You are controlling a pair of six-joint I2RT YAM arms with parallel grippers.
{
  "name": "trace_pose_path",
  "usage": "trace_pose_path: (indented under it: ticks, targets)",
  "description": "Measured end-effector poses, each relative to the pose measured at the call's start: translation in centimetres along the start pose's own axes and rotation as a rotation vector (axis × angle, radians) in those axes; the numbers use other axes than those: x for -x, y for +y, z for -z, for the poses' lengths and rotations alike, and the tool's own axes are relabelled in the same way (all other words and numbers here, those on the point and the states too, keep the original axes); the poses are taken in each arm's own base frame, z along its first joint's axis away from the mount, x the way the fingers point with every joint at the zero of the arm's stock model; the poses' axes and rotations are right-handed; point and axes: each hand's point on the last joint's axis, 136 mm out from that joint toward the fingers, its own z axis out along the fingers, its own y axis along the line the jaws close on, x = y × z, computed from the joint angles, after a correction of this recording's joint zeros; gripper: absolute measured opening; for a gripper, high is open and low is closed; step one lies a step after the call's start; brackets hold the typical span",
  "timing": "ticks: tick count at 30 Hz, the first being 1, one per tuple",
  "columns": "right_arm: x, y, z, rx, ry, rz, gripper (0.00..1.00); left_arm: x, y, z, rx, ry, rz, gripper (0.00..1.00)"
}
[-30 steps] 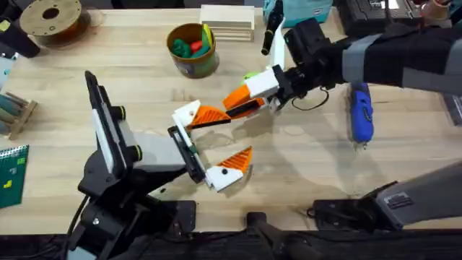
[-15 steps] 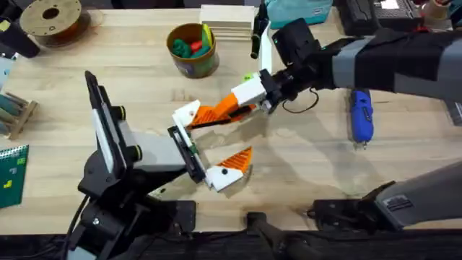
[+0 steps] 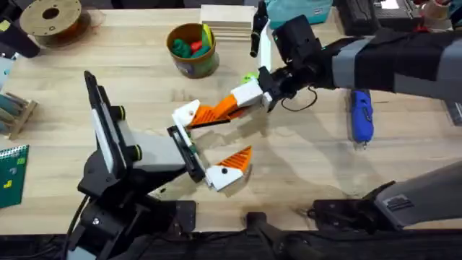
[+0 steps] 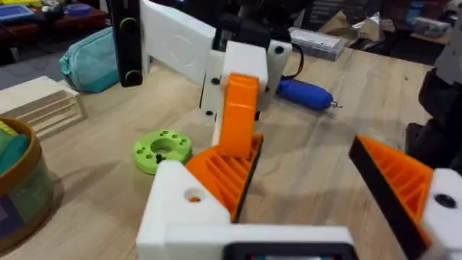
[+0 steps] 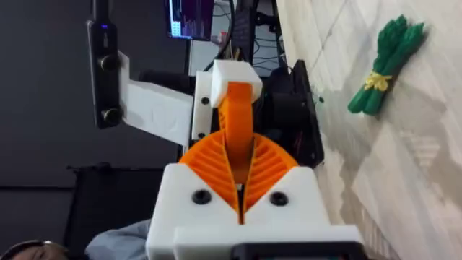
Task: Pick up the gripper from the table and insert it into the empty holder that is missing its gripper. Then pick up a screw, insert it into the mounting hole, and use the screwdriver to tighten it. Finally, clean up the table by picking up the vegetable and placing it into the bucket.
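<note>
Right gripper (image 3: 234, 103) was seen clamped on the orange gripper (image 3: 229, 106), its long axis aimed at the holder (image 3: 186, 113) just beyond, toward the bench's left edge.

The right claw (image 3: 232, 103), pinching the small loose orange plastic wedge-shaped fingertip (image 3: 225, 106), is holding it against the left claw's upper white finger base (image 3: 186, 113).

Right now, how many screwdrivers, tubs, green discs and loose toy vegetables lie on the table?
Blue pen-shaped electric screwdriver: 1
Yellow-rimmed round tub: 1
Flat bright-green round disc: 1
Slim dark-green toy vegetable: 1
Total: 4
</note>
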Motion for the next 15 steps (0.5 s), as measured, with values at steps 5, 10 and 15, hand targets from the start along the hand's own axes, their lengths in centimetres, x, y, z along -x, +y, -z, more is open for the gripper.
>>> trace_pose_path:
  ticks: [5,10,15]
  targets:
    - [0.8,0.2,0.0,-0.001,-0.012,0.041,0.022,0.1,0.3,0.0,0.016,-0.003,-0.01,0.987]
    - [1.3,0.3,-0.1,-0.006,-0.021,0.036,0.022,0.1,0.6,0.0,0.032,-0.005,-0.014,0.987]
    - [1.5,0.2,-0.1,-0.014,-0.027,0.009,0.022,0.1,0.7,0.0,0.038,-0.004,-0.013,0.987]
